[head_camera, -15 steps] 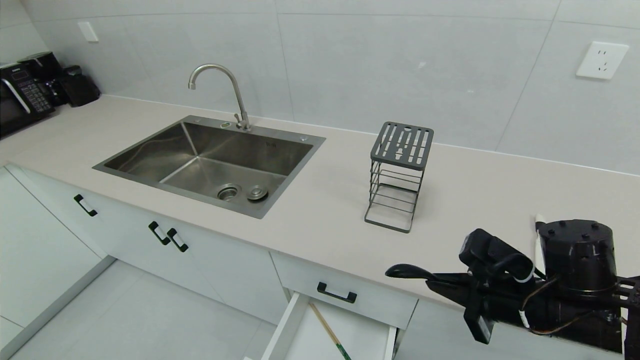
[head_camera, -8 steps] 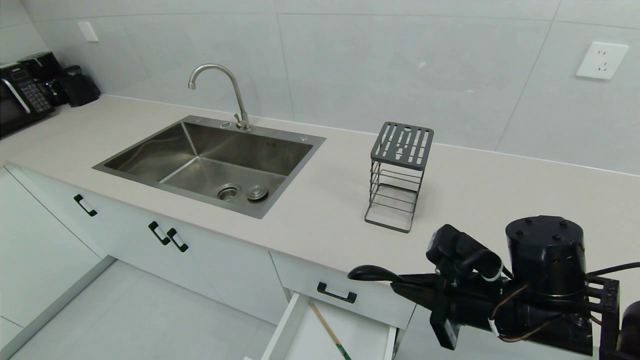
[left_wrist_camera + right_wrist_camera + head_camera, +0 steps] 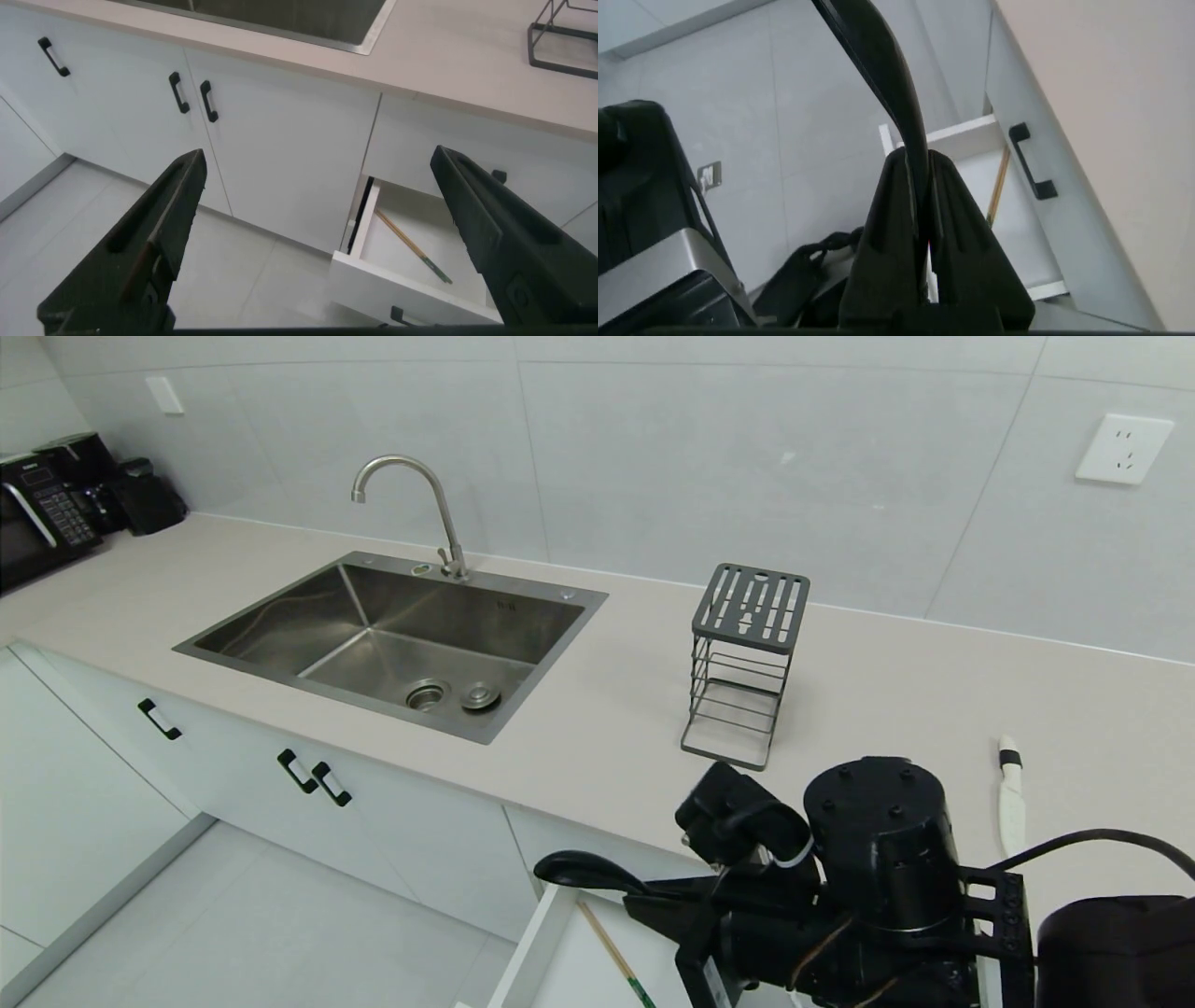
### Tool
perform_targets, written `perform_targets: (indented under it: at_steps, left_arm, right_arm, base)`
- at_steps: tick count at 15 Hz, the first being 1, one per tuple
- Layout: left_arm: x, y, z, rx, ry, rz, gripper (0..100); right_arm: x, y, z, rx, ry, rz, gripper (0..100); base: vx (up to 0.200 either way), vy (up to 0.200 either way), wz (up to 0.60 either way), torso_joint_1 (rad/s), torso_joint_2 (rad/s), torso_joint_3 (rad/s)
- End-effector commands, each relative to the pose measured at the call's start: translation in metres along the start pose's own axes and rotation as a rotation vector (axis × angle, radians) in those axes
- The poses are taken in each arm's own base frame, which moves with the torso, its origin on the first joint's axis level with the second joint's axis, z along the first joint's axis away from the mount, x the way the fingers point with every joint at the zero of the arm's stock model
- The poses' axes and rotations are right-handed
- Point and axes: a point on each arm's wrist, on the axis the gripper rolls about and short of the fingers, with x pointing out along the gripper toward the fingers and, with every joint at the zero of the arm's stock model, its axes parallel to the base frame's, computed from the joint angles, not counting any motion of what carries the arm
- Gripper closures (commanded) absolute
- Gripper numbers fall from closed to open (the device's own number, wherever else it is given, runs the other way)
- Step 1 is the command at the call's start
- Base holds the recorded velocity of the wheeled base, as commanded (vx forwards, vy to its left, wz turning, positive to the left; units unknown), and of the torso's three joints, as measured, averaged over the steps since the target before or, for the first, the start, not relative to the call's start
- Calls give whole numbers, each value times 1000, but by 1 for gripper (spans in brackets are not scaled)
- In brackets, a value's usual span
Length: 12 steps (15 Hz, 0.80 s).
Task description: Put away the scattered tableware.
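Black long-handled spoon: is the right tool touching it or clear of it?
Touching. The right wrist view shows the right tool shut on the handle of the black long-handled spoon, with no gap on either side.

Lower centre, the spoon is glossy black; the drawer white, its chopstick tan with a green tip; lower right, the knife white with a black band; the rack dark grey, slotted.

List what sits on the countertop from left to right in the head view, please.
black appliances → sink → wire rack → white knife
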Motion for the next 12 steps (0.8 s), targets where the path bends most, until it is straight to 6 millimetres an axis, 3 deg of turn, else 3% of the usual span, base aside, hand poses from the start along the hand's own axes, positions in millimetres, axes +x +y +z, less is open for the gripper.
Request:
perform_targets:
  at_steps: [1,12]
  left_arm:
    - [0,0,0,0,0,1,0]
    - [0,0,0,0,0,1,0]
  right_arm:
    - [15,5,12,-11,-30,16,100]
    - [16,6,3,-132,5,14,100]
  base:
    - [0,0,0,0,0,0]
    - [0,0,0,0,0,0]
